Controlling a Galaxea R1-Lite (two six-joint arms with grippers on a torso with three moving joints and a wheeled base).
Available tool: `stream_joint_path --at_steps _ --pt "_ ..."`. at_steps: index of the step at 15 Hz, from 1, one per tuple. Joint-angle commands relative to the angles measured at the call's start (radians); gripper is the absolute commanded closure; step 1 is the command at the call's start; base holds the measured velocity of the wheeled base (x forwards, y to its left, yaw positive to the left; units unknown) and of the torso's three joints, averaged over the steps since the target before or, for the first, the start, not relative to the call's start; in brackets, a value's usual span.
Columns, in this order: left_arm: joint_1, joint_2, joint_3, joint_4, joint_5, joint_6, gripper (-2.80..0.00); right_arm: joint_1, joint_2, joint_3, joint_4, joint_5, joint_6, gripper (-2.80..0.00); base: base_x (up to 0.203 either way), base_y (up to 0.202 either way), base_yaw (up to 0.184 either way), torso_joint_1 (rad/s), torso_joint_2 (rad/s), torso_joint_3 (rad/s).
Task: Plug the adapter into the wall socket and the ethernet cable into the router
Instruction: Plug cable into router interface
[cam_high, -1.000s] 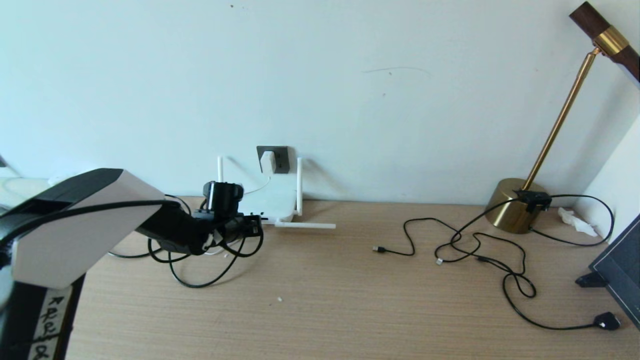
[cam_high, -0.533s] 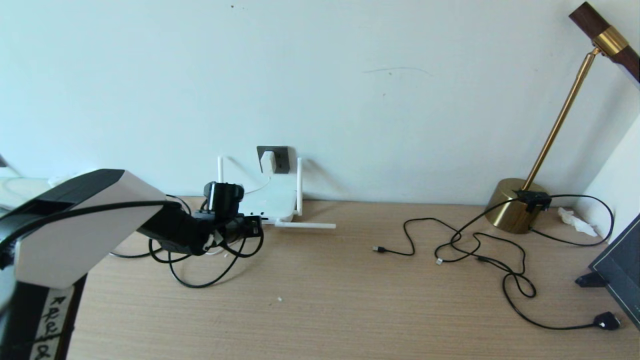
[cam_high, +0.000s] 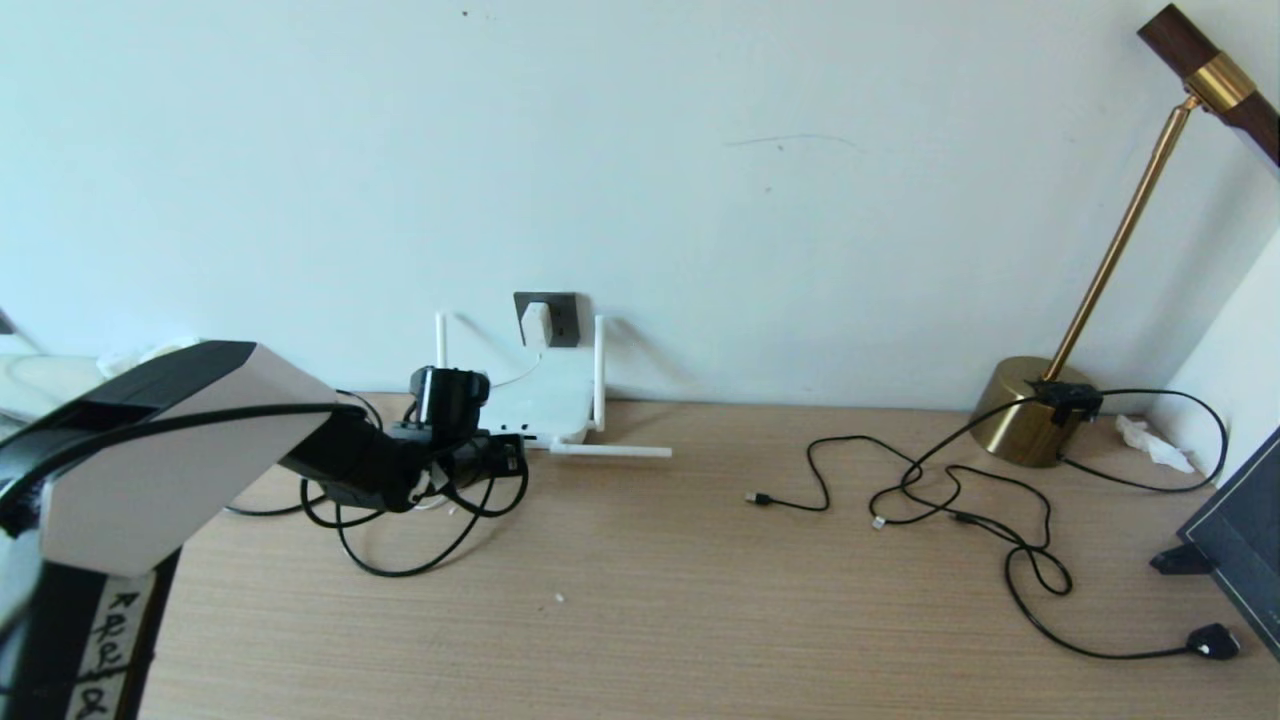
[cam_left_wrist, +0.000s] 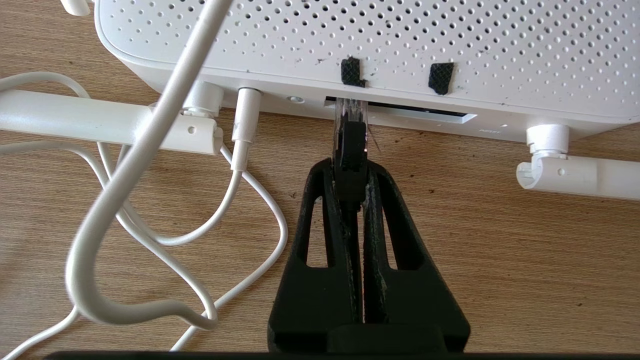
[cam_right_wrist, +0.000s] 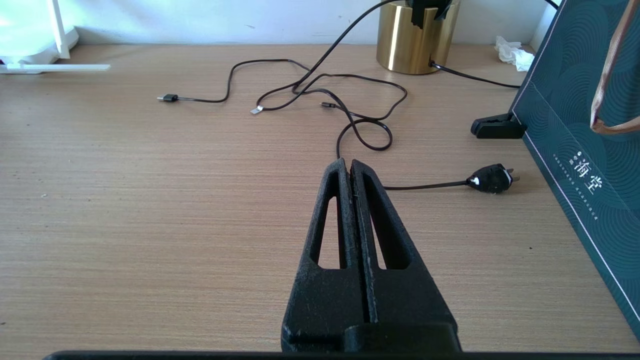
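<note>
The white router (cam_high: 545, 405) lies on the desk against the wall, and the white adapter (cam_high: 535, 323) sits in the dark grey wall socket (cam_high: 562, 318) above it. My left gripper (cam_high: 508, 456) is at the router's front edge. In the left wrist view it (cam_left_wrist: 350, 167) is shut on the black plug of the ethernet cable (cam_left_wrist: 351, 145). The plug's clear tip is at the dark port slot (cam_left_wrist: 400, 107) of the router (cam_left_wrist: 350, 40). The black cable loops (cam_high: 400, 565) on the desk under my left arm. My right gripper (cam_right_wrist: 348, 164) hovers shut and empty over bare desk.
White cord (cam_left_wrist: 150, 150) loops beside the router, and one antenna (cam_high: 610, 451) lies flat on the desk. Thin black cables (cam_high: 950, 490) spread at the right, ending in a black plug (cam_high: 1215, 642). A brass lamp base (cam_high: 1030, 410) and a dark green bag (cam_right_wrist: 575, 150) stand far right.
My left arm has crept slightly toward the router with the plug still held. Everything else is as before.
</note>
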Motion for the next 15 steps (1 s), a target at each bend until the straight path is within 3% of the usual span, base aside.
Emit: stream_joint_path --at_steps 1,15 --pt "0.000 0.001 0.000 -0.003 0.001 -0.001 0.00 0.000 0.000 0.000 0.000 0.000 0.000 0.00 0.000 0.000 0.000 0.000 0.00 0.000" --pt "0.000 -0.026 0.031 -0.005 0.010 0.004 0.00 0.000 0.000 0.000 0.000 0.000 0.000 0.00 0.000 0.000 0.000 0.000 0.00 0.000"
